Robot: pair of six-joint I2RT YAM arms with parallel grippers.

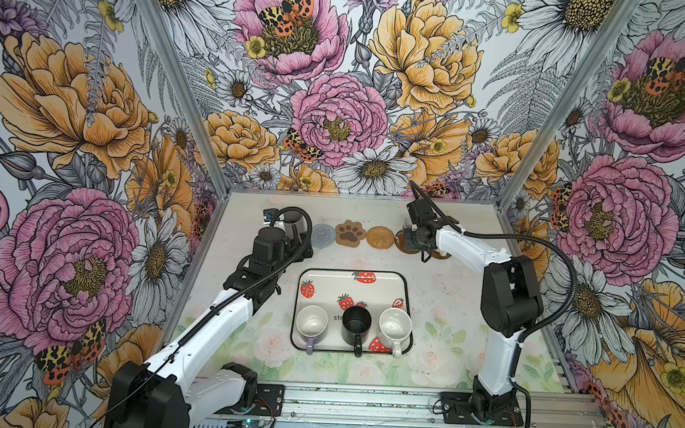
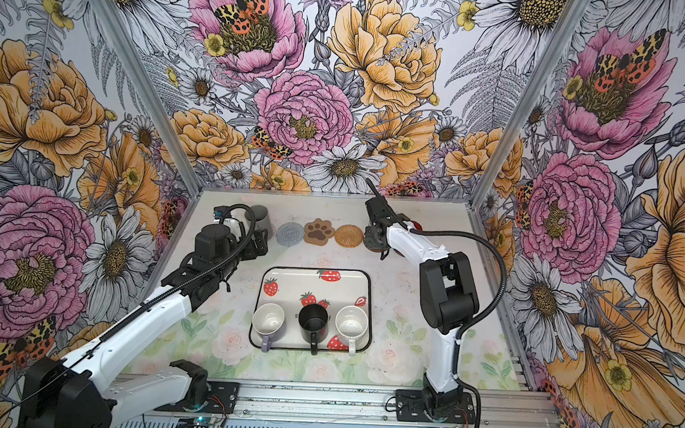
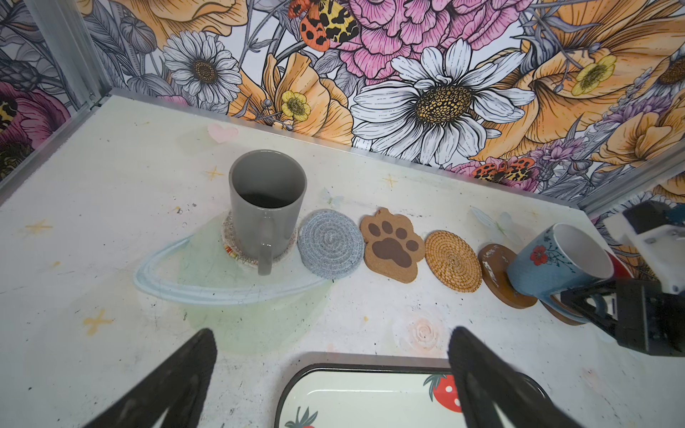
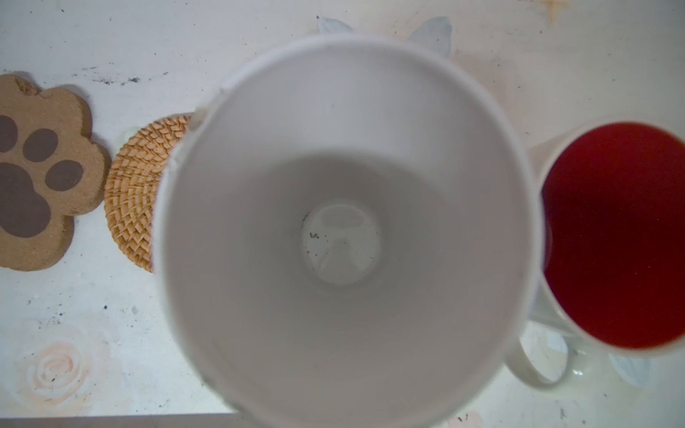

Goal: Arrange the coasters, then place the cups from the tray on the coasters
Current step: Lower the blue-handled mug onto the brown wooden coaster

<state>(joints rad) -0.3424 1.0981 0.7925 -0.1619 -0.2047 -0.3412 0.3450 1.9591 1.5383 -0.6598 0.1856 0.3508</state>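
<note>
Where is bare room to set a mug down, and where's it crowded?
Free: grey woven round coaster, tan paw-shaped coaster, rattan round coaster, between tall grey mug and light blue mug. Crowded: near edge of strawberry tray, three mugs.

Robot lab booth: aluminium frame (image 1: 174, 73), floral-print walls (image 1: 338, 114), rail-bolted arms (image 1: 214, 325).

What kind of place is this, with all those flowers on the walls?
Probably a robot test booth, not a home: a left arm and right arm bolted to a metal rail, flower-printed walls in metal framing, and mugs on a tray near coasters.
</note>
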